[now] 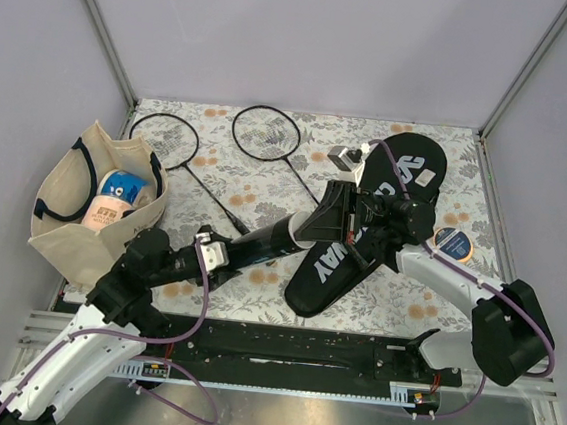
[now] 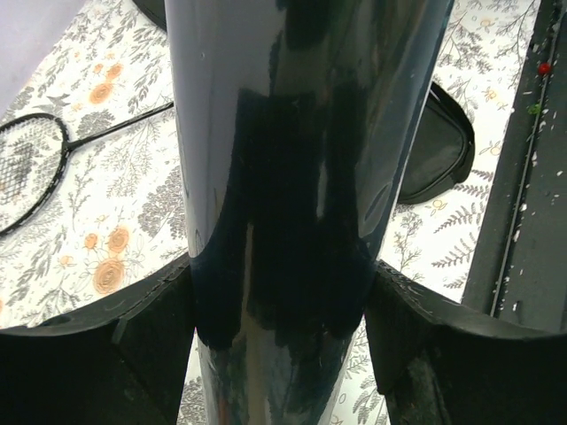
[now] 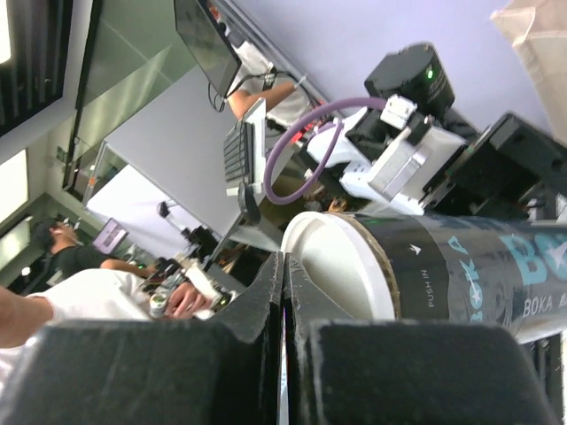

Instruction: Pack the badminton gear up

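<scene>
Likely light, stiff, slick tube (image 1: 266, 239); left gripper (image 2: 282, 301) clamps its round body, right gripper (image 3: 283, 274) pinched closed beside white cap (image 3: 341, 266).

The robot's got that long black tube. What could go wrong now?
The tube is round and glossy, and only the left gripper clamps it, so it might slip or roll out. The right gripper is shut right beside the tube's white cap; a nudge there could knock the tube crooked. A dropped tube might bump the racquet cover nearby.

One racquet (image 1: 268, 133) grip, seemingly on top of cover (image 1: 328, 272)
</scene>
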### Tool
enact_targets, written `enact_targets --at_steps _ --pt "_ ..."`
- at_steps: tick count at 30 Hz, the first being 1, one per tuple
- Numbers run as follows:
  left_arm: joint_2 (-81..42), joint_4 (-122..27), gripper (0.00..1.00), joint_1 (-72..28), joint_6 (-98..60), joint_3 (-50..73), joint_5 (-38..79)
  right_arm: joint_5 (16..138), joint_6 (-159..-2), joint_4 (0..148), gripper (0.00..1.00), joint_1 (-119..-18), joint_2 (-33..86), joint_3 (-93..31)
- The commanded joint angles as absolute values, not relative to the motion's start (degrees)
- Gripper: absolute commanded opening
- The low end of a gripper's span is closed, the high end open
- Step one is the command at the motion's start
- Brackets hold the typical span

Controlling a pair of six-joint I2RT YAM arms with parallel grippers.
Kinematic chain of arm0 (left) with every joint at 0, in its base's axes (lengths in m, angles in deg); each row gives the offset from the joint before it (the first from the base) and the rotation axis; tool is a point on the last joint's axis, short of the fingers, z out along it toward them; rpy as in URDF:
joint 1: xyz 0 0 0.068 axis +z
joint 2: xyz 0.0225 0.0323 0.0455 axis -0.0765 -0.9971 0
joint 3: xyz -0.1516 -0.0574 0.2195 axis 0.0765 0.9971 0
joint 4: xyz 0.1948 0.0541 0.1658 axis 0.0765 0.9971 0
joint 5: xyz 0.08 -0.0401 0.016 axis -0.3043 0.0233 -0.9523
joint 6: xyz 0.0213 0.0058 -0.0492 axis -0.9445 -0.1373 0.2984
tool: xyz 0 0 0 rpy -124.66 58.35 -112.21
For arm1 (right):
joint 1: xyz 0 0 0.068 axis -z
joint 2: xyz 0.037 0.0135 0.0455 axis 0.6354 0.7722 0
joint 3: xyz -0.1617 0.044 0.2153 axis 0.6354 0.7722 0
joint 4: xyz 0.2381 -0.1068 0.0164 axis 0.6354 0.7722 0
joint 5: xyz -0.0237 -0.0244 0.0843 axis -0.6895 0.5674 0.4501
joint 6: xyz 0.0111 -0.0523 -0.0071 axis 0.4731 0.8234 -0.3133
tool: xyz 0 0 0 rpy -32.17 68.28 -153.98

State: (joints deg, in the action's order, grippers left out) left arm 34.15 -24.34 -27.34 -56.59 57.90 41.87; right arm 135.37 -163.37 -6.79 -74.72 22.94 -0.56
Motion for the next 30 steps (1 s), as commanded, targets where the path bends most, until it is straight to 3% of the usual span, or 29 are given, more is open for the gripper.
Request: enact_targets --at_steps 1,6,20,30 --pt "35.14 -51.68 0.10 -28.05 -46.46 53.67 48.81 136.17 -152.63 2.67 0.01 -76.45 23.94 -0.22" --pt "36.80 -46.16 0.09 -28.05 -52.50 53.14 48.02 136.17 -138.04 29.04 0.01 -76.37 20.95 -0.75" --pt "33.73 -49.66 0.07 -28.05 -64.38 52.79 50.48 140.83 -153.83 13.61 0.01 -76.63 24.46 4.70" --pt "33.21 -46.68 0.06 -28.13 -71.58 50.42 53.29 139.86 -146.37 28.81 0.02 -76.63 25.78 3.91"
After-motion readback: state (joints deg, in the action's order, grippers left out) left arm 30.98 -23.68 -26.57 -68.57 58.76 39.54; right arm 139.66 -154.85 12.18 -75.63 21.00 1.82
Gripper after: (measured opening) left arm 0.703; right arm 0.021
